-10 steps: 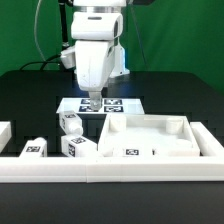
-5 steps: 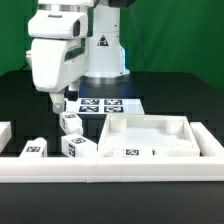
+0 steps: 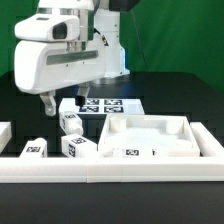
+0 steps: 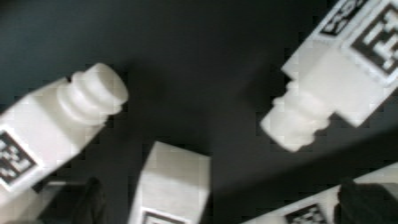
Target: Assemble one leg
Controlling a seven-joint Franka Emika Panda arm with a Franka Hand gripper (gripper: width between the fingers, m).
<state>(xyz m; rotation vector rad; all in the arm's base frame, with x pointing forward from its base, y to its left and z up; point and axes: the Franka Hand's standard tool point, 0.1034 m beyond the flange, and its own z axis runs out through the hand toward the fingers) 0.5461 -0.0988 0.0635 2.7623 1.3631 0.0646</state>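
jaws hang low over the table [image 3: 170, 90]; they're spread wide. the leg [image 3: 70, 122] lies on the table just beside them, twd the exterior view's right, w/ another leg [image 3: 76, 146] near it.

The gripper [image 3: 48, 104] has been swung away from above the marker board [image 3: 112, 103] toward the exterior view's left. It has been brought nearer the camera and is now held just above the loose legs [image 3: 70, 123]. The wrist housing has been turned.
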